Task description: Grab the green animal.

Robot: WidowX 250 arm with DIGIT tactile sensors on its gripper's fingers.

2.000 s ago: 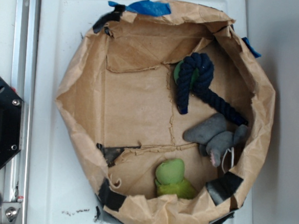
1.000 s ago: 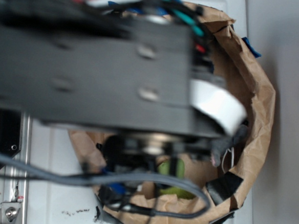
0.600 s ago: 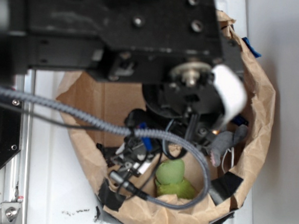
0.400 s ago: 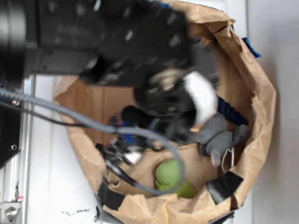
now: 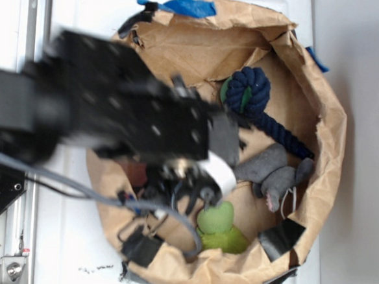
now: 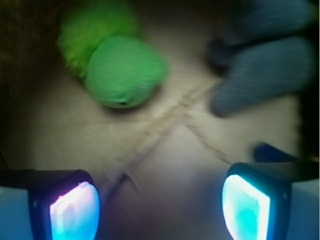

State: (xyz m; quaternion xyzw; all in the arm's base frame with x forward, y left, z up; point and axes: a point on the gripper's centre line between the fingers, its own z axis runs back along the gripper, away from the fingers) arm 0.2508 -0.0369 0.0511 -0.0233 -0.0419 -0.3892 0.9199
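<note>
My arm has swung down toward six o'clock, uncovering the navy rope knot (image 5: 252, 94). The gripper (image 6: 160, 202) hangs spread wide, empty. The small lime-green plush animal (image 5: 219, 226) lies in the brown paper basket (image 5: 329, 145), at eleven o'clock in the wrist view. I'm on approach; next, centre over it and descend.

The arm (image 5: 113, 114) is a blocky black body dotted with small pale screw heads, blurred in the exterior view. A grey braided cable (image 5: 75, 189) loops beneath it, beside thinner black wires. The gripper (image 6: 160, 200) has two black fingers (image 6: 75, 207) with glossy pads glowing pink and cyan.
</note>
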